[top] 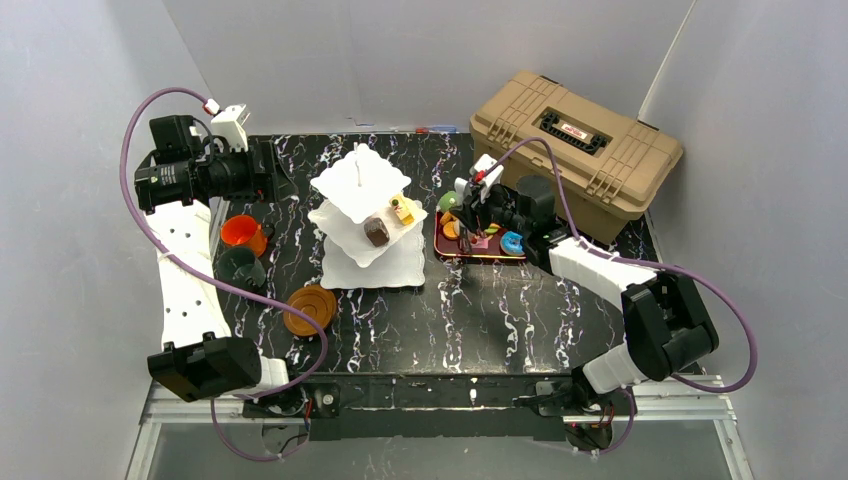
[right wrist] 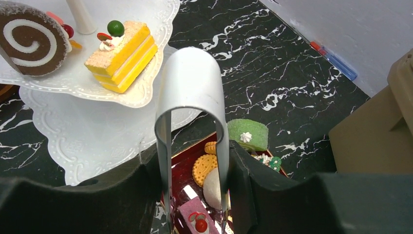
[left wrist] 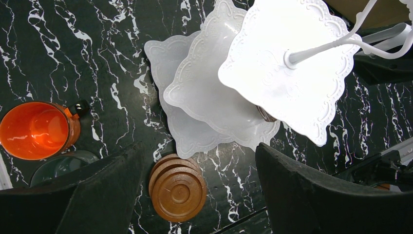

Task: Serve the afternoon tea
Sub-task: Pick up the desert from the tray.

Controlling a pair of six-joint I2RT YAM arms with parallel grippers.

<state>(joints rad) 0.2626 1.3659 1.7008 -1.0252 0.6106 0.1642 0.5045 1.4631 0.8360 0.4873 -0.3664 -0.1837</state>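
As right claw [right wrist: 195,204] grips tongs [right wrist: 192,83], pastries [right wrist: 203,168] below (tray [right wrist: 181,170]).

L gripper [left wrist: 197,151] held high, fingers [left wrist: 311,195] wide apart; R gripper [right wrist: 195,161] angled down, fingers pinching tongs [right wrist: 192,83].

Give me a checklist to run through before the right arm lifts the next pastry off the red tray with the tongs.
1. Tongs gripped in right gripper: ok.
2. Tongs over red tray: ok.
3. Tong tips closed on anything: cannot tell, tips out of view.
4. Free space on middle plate beside yellow cake slice and chocolate roll: ok.
5. Top plate bare: ok.
6. Left gripper open and holding nothing: ok.
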